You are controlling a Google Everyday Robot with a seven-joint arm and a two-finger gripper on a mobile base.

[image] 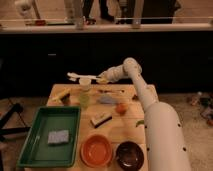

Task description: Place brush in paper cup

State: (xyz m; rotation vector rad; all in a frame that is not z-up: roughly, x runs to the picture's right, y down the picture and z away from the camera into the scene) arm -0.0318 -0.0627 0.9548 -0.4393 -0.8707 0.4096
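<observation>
The brush (76, 76), long and thin with a white handle, lies level in the air above the table's far edge. Its right end is in my gripper (102, 78), which is shut on it. The paper cup (85, 83), small and white, stands at the far side of the wooden table (131, 120), just below the brush's middle. The brush's left end reaches past the cup's left side. My arm comes in from the lower right.
A pale green tumbler (84, 99) stands in front of the cup. A yellow-handled tool (61, 94), a grey cloth (106, 100), an orange ball (121, 108) and a scrub brush (101, 119) lie around. A green tray (35, 145) holds a sponge (58, 136). An orange bowl (96, 150) and a dark bowl (130, 155) sit near.
</observation>
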